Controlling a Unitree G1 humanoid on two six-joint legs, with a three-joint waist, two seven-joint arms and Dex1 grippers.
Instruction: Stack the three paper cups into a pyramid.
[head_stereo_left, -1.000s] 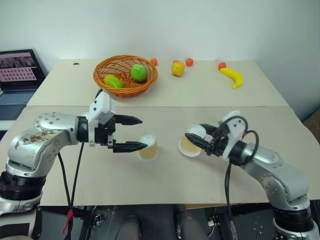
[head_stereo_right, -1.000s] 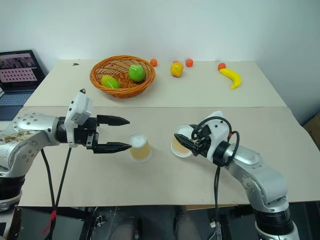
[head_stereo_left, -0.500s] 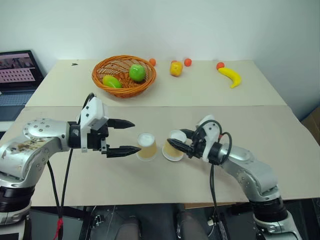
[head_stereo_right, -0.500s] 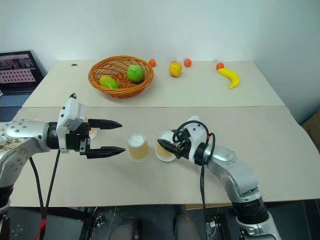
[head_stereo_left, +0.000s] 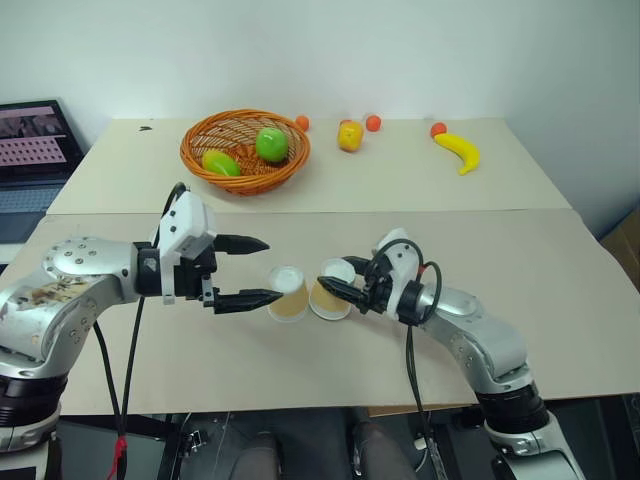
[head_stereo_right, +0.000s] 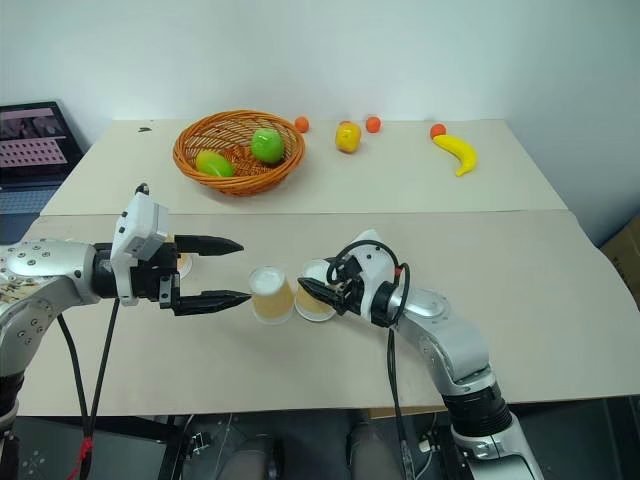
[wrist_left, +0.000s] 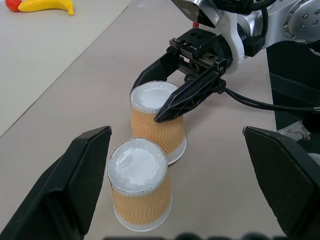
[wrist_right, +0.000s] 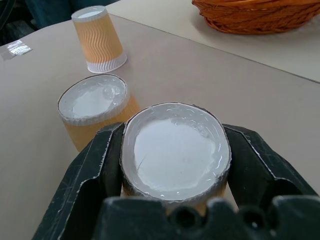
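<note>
While the base pair is only just coming together, the order below runs from biggest to smallest.

Table (head_stereo_left: 560, 250): tan top across the middle of the head views; the work sits at centre, slightly low.
Left gripper (head_stereo_left: 252, 270): centre-left, fingers spread wide and holding nothing, the lower tip just beside the free cup.
Right gripper (head_stereo_left: 338, 283): just right of centre, clenched around the held cup.
Held cup (wrist_left: 156, 120): upside down, white base up, touching or almost touching its neighbour.
Free cup (head_stereo_left: 287, 294): centre, upside down, on the table.
Third cup (wrist_right: 98, 38): upside down, well apart, behind the left gripper in the head views.
Step in hand, as I judge it: seat the held cup beside the free cup.
Doing it well: set it flat before letting go, bases level; avoid nudging the free cup, since light paper cups probably slide.
</note>
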